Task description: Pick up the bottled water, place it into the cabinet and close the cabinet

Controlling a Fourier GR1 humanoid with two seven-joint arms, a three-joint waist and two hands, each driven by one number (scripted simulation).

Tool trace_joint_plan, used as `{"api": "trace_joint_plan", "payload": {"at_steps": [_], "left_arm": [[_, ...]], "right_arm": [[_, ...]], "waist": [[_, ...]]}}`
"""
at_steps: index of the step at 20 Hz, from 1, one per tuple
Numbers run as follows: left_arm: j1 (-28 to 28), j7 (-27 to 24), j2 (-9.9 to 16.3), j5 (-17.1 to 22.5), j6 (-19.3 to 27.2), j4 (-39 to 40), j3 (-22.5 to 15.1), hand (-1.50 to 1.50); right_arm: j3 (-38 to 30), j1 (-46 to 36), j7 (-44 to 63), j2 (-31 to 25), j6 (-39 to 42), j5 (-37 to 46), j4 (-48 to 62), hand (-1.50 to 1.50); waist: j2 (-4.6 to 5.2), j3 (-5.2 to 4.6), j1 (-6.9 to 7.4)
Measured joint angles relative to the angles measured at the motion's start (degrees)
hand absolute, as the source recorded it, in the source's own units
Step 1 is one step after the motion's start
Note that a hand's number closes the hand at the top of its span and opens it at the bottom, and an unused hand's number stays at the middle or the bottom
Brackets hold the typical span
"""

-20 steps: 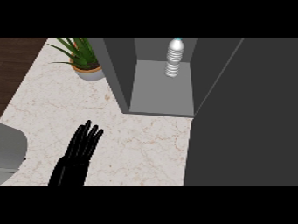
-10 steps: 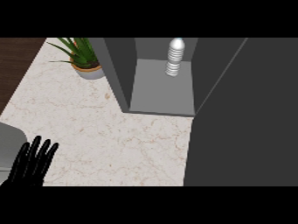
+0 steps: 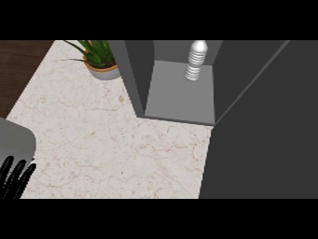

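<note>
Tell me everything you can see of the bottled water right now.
The bottled water stands upright inside the open cabinet, toward the back of its grey floor. It looks pale whitish-grey, perhaps plastic, with a ribbed body of stacked rings and a rounded top. No label or separate cap can be made out. Only the cabinet floor touches it; no hand is near it. The cabinet door stands open at its right.

The bottle (image 3: 196,60) stands inside the cabinet (image 3: 137,70), at the back. The cabinet door (image 3: 275,126) is open on the right. The plant (image 3: 100,60) sits on the counter (image 3: 113,140), just left of the cabinet. My left hand (image 3: 6,179) is at the bottom left corner.
</note>
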Motion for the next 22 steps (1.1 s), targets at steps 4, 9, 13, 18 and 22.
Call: {"api": "trace_joint_plan", "payload": {"at_steps": [4,9,13,18,22], "left_arm": [[0.6,-0.6,1.4,0.3,-1.8,0.0,1.1,-1.5],[1.0,-0.7,2.9,0.7,-3.2,0.4,2.4,-1.5],[0.9,-0.4,3.7,1.2,-3.9,0.6,3.2,-1.5],[0.5,0.0,4.4,1.7,-4.5,0.5,4.1,-1.5],[0.3,0.4,5.3,2.3,-5.1,0.6,5.2,-1.5]], "right_arm": [[-0.2,-6.5,2.8,-0.3,0.6,-0.3,0.3,1.5],[-0.3,-12.1,5.6,-0.6,1.7,-1.0,0.6,1.5],[0.2,-15.1,7.7,0.0,2.6,-1.9,1.1,1.5],[0.5,-17.3,10.5,1.3,3.4,-3.2,1.8,1.5],[0.3,-17.9,12.1,2.8,3.7,-5.3,2.7,1.5]], "waist": [[0.14,-0.17,1.14],[0.57,-0.4,2.34],[1.0,-0.49,2.88],[1.4,-0.5,3.19],[1.84,-0.5,3.67]]}}
